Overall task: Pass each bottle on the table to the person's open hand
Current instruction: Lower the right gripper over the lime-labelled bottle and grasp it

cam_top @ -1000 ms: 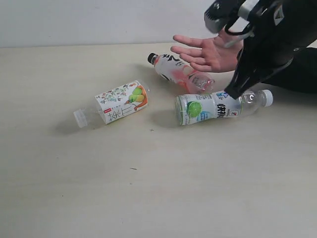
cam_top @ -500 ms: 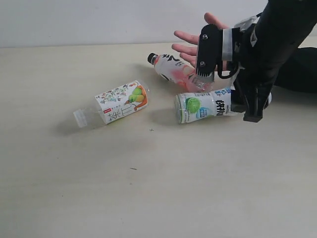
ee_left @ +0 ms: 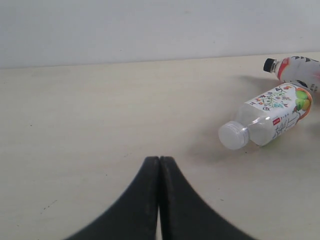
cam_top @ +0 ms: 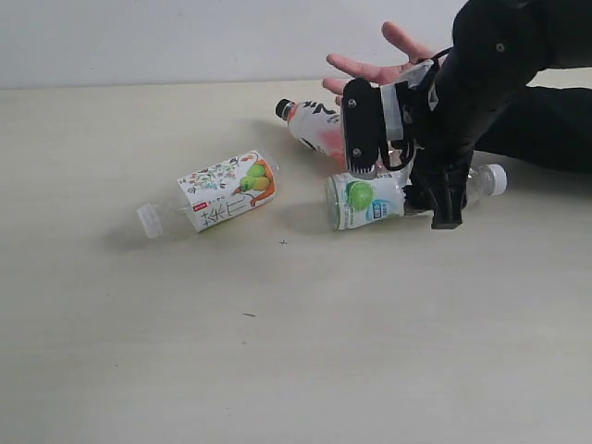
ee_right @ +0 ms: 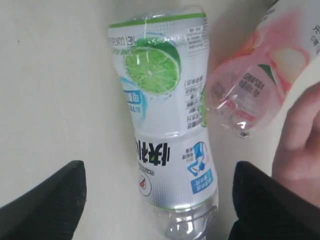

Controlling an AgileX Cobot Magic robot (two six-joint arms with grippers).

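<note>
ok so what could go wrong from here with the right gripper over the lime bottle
1. The right gripper straddles the green-and-white bottle with jaws open; the pink bottle lies right beside it near one finger, so closing may catch or shove it.
2. The person's hand sits just beyond that finger and could be bumped.
3. The green-and-white bottle lies on its side and might roll or slip out of a grip.

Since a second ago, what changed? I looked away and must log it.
The right tool came down from above the person's open hand, opened, and now straddles the lime bottle. The floral bottle and pink bottle lie unmoved; the hand stays open.
</note>
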